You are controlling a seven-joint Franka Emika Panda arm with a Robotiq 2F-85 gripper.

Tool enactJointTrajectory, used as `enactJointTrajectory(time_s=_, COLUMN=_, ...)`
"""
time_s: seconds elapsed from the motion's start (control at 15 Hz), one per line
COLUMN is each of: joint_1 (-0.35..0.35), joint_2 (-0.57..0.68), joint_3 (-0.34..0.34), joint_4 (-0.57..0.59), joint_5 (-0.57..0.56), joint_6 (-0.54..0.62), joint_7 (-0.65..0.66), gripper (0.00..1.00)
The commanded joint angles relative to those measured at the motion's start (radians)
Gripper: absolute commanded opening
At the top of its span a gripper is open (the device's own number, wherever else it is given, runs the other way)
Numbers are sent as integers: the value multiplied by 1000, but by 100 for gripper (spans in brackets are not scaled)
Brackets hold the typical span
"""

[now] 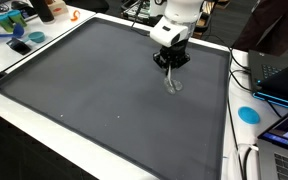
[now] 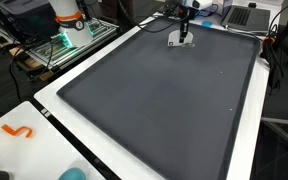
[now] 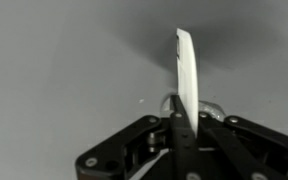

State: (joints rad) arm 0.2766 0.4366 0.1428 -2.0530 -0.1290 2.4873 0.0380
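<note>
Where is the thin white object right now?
The thin white object stands gripped in the tool, right of centre in the wrist view, over the dark mat.

Dark gray mat (image 1: 104,100) on white table (image 1: 24,103), cluttered desk w/ laptop (image 1: 279,72) alongside

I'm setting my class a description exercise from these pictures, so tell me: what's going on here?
A single robot arm holds its gripper low over a large dark grey mat, near one edge of it. The mat covers most of a white table. In the wrist view the fingers are closed on a thin white object, seen edge-on, so what it is cannot be told. Whether the object touches the mat is unclear. A blue disc lies on the table beside the mat.
</note>
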Motion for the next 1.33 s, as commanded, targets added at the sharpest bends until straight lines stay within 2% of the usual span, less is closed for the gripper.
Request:
enactJointTrajectory(time_s=0.0, joint_1=-7, joint_2=51, joint_3=-58, joint_4=-58, joint_5=-67, joint_6=57, joint_7=34, gripper=1)
enactJointTrajectory(time_s=0.33, joint_1=-4, joint_2=27, joint_3=-71, joint_4=-74, joint_5=-81, joint_6=80, joint_7=61, gripper=1)
enactJointTrajectory(time_s=0.6, joint_1=-30, joint_2=-8, joint_3=-29, joint_4=-90, joint_5=-28, joint_6=55, joint_7=0, gripper=1)
enactJointTrajectory(time_s=1.27, joint_1=-34, joint_2=-84, joint_3=-29, joint_4=-116, joint_5=-43, joint_6=13, joint_7=-29, gripper=1)
